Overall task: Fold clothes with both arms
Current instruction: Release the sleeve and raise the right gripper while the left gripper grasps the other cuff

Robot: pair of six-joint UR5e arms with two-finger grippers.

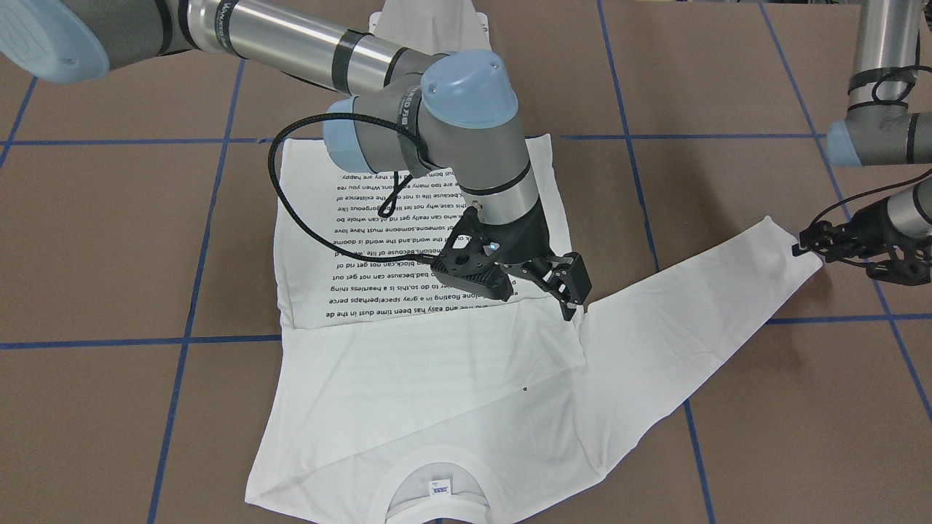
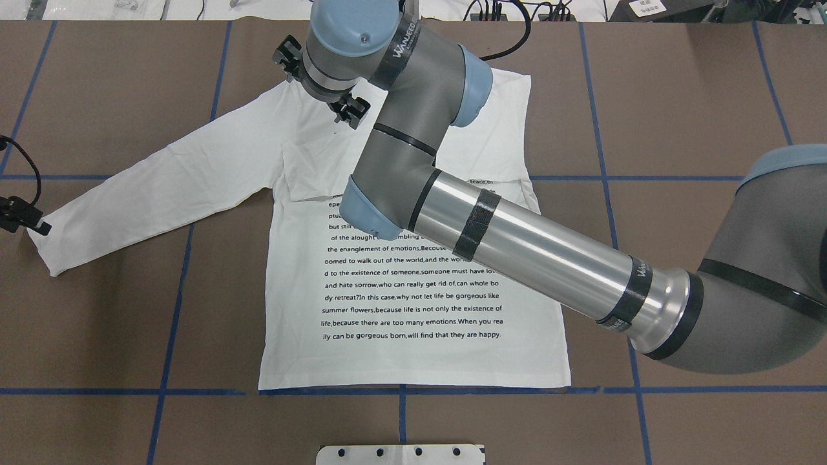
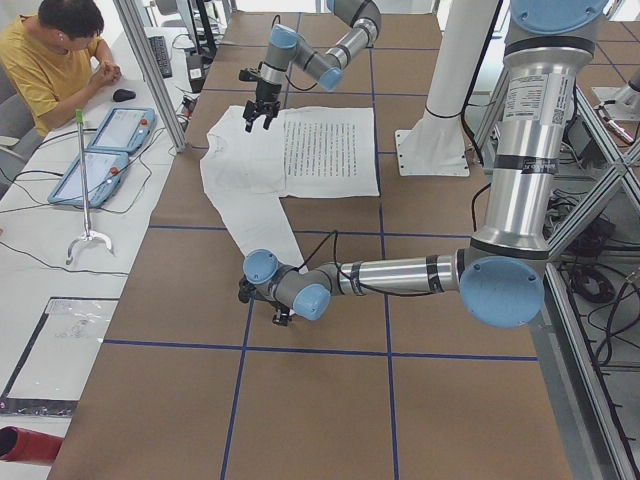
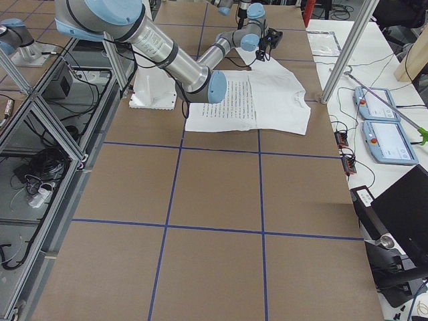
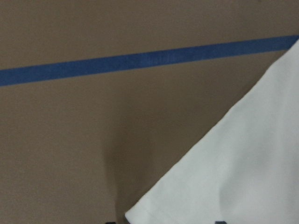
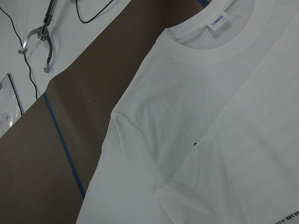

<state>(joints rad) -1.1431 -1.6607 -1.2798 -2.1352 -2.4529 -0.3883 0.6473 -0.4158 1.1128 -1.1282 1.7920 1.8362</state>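
Observation:
The white long-sleeved shirt (image 2: pixel 413 290) lies flat on the brown table, text block up, collar (image 1: pixel 437 473) and tag (image 6: pixel 218 21) on the far side from the robot. One sleeve (image 2: pixel 148 187) stretches out toward the robot's left; the other lies folded across the chest (image 1: pixel 408 407). My left gripper (image 1: pixel 801 244) sits low at that sleeve's cuff (image 5: pixel 243 163), fingers apart, with the cuff corner between them. Over the armpit of the stretched sleeve, my right gripper (image 1: pixel 571 309) points down, open, its tips well above the cloth.
The right arm's silver tube (image 2: pixel 536 252) crosses over the shirt's body. A white pedestal base (image 2: pixel 400 454) stands at the robot's edge. Blue tape lines (image 1: pixel 189 320) grid the table. A seated person (image 3: pixel 60 60) and two pendants (image 3: pixel 110 140) are at a side table.

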